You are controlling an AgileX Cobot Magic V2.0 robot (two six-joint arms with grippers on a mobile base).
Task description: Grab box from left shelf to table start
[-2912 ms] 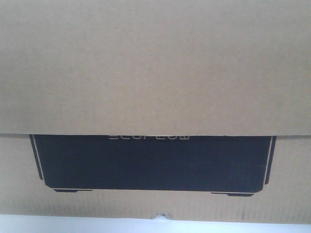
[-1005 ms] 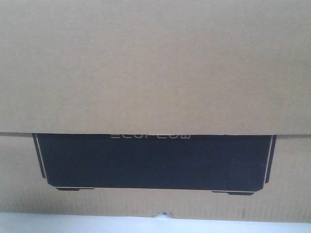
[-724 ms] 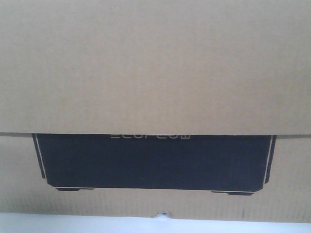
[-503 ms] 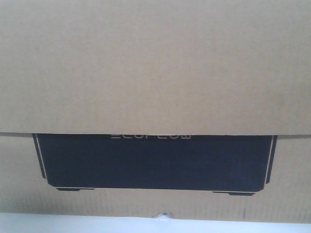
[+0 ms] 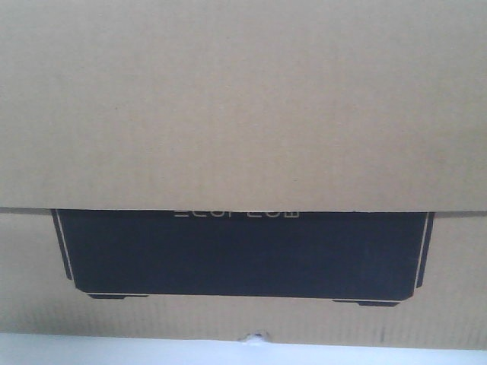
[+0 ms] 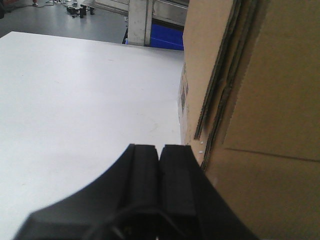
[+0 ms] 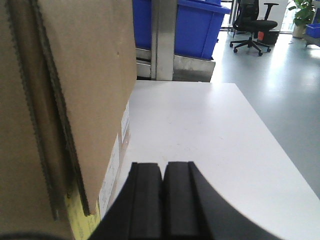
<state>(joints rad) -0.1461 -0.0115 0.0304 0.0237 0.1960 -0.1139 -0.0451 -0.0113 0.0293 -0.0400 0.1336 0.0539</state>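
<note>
A: One box is seen, stood on the white worktop. Two pincers are counted: the left pincer pressed shut against the box's one side, the right pincer shut beside the other.

B: Nothing's gripped between either pair of fingers. Compared with half a second back, barely anything's been shifted. Two blue bins are spotted beyond the far edge.

Front view close against the box; wrist views flanking it, facing forward.

Soft even daylight, front view dim and grainy, wrist views brighter, near foreground blurred
</note>
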